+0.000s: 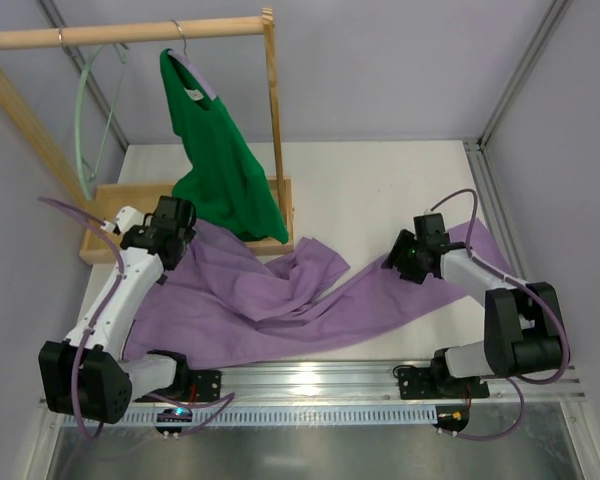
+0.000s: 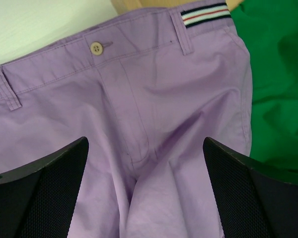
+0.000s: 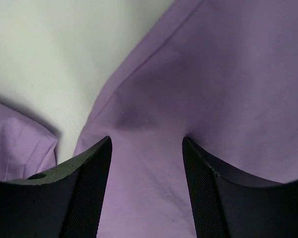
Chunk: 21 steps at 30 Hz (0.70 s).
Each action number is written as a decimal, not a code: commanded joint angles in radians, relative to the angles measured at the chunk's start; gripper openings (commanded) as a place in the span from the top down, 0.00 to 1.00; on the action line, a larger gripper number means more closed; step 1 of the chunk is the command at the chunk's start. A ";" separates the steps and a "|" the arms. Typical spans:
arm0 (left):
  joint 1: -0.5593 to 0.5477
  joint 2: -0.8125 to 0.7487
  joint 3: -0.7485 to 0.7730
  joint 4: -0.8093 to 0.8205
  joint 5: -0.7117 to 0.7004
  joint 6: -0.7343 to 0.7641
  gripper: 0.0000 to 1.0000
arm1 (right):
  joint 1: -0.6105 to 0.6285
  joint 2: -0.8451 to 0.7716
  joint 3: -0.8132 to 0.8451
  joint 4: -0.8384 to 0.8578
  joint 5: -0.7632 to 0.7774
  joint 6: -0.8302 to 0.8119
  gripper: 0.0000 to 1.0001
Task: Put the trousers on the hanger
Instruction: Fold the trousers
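Observation:
The lilac trousers (image 1: 270, 300) lie spread across the table, waist at the left and leg ends at the right. My left gripper (image 1: 172, 222) hovers over the waist. In the left wrist view it (image 2: 145, 141) is open wide above the fly, with the button (image 2: 96, 47) and striped waistband (image 2: 206, 14) ahead. My right gripper (image 1: 405, 255) is open over one leg (image 3: 213, 74), its fingertips (image 3: 102, 148) down on the fabric, which lies between the jaws (image 3: 146, 140). The pale mint-green hanger (image 1: 83, 120) hangs empty from the wooden rail at the far left.
A green top (image 1: 225, 170) on a metal-hooked hanger hangs from the wooden rail (image 1: 130, 35) and drapes onto the rack's base (image 1: 110, 200), touching the trousers' waist (image 2: 280, 74). The rack's upright post (image 1: 274, 120) stands beside it. White table (image 1: 380, 190) shows behind the trousers.

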 commanded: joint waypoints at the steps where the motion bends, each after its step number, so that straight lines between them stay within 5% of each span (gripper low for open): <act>1: 0.050 0.016 0.021 0.058 0.008 -0.009 0.04 | 0.000 -0.093 -0.055 -0.026 0.119 0.141 0.38; 10: 0.118 0.101 0.025 0.161 0.088 0.021 0.06 | 0.000 -0.366 -0.189 -0.096 0.309 0.315 0.38; 15: 0.155 0.171 0.076 0.169 0.119 0.036 0.06 | -0.001 -0.356 -0.154 -0.188 0.376 0.318 0.38; 21: 0.181 0.242 0.105 0.206 0.246 0.097 0.11 | -0.105 -0.210 0.089 -0.366 0.479 0.289 0.38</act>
